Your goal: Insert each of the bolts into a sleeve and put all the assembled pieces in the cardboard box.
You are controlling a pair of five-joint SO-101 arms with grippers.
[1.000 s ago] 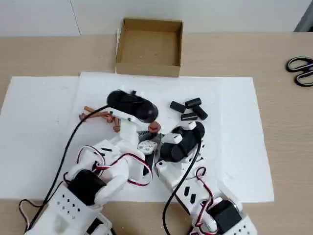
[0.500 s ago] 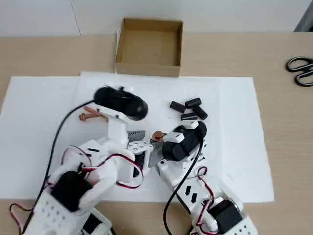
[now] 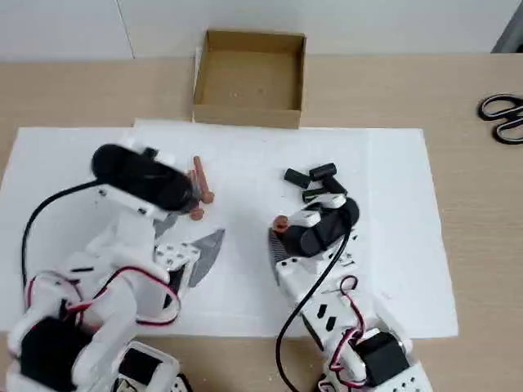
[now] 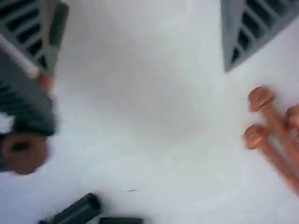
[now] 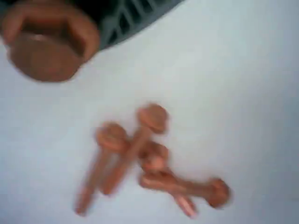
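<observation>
Copper-brown bolt (image 5: 46, 46) clamped in the right gripper (image 3: 279, 230), over the white paper (image 3: 392, 269) and just beside the black sleeves (image 3: 315, 184); loose bolts (image 3: 199, 186) heaped on the same paper near the left gripper (image 3: 196, 238), jaws spread wide apart around bare paper. Past the paper's far edge, on the wooden table (image 3: 82, 90), the cardboard box (image 3: 248, 116), open side up; scissors (image 3: 502, 117) well apart at the table's right-hand end.

The left end effector (image 3: 189, 237) has been swung out toward 9 o'clock, away from the right end effector (image 3: 276, 234), where the bolt (image 3: 280, 220) has been left gripped; some of the loose bolts (image 3: 200, 189) have been uncovered
</observation>
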